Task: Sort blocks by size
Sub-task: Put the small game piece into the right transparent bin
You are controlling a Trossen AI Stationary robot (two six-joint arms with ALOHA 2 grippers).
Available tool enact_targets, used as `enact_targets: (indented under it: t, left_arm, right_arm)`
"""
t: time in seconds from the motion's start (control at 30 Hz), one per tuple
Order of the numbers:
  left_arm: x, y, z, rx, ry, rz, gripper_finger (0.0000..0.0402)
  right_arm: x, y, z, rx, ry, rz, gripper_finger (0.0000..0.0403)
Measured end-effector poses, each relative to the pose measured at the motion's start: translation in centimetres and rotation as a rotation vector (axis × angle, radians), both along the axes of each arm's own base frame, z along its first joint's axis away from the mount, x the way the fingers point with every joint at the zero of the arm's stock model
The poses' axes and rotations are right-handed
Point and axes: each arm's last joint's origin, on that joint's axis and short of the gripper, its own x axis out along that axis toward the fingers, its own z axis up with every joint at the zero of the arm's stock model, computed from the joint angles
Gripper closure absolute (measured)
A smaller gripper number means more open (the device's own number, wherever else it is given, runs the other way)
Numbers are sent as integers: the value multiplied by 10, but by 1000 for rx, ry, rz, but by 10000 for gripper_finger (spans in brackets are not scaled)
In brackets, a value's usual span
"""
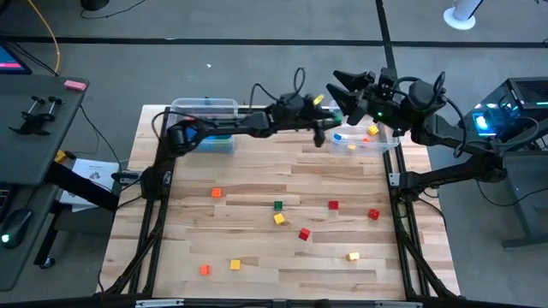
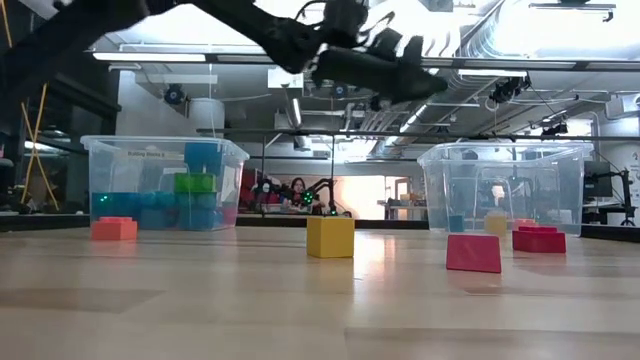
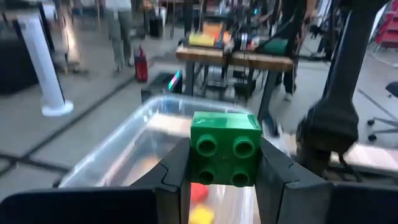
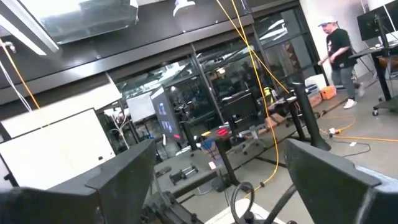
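Over the far right part of the table (image 1: 257,257), at about one o'clock in the high view, the left end effector (image 3: 227,180) is clamped on a green block (image 3: 225,149). It holds the block up in the air above the right clear bin (image 1: 366,141). The two dark fingers (image 3: 177,171) press the block from both sides. Its round holes face the wrist camera. Down inside this bin lie a few small blocks, one red and one yellow.

The right end effector (image 4: 217,168) is up high at about two o'clock, just past the right bin. Its fingers are wide apart and hold nothing.

The left clear bin (image 1: 205,120) sits at about eleven o'clock. It has bigger blue and green blocks inside.

Many small blocks still lie on the table. Some are near the middle, like a yellow block (image 2: 330,237) and a red block (image 2: 473,253). Others are at six o'clock, near the front edge. A person stands far off in the room, seen in the right wrist view.
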Motion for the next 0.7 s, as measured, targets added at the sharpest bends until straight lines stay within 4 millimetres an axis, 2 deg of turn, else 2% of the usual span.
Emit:
enact_targets:
  t: [0.07,0.23,0.3,0.47,0.57,0.63,0.7]
  left_arm:
    - [14,2,-3,27,-16,5,312]
    - [41,11,-28,42,-14,80,309]
    - [48,14,-29,52,-31,127,276]
    - [53,17,-32,49,-10,163,154]
    - [53,17,-24,44,-9,163,107]
    - [50,16,-8,39,11,157,93]
    - [41,12,12,2,101,120,89]
  right_arm:
    - [0,0,0,0,3,0,53]
    - [0,0,0,-2,5,-2,53]
    - [0,0,-1,-1,6,-3,53]
    - [0,0,-1,1,6,-3,53]
    - [0,0,-1,-1,5,-3,53]
    - [0,0,0,-2,2,-3,53]
    - [0,0,0,1,-6,-1,53]
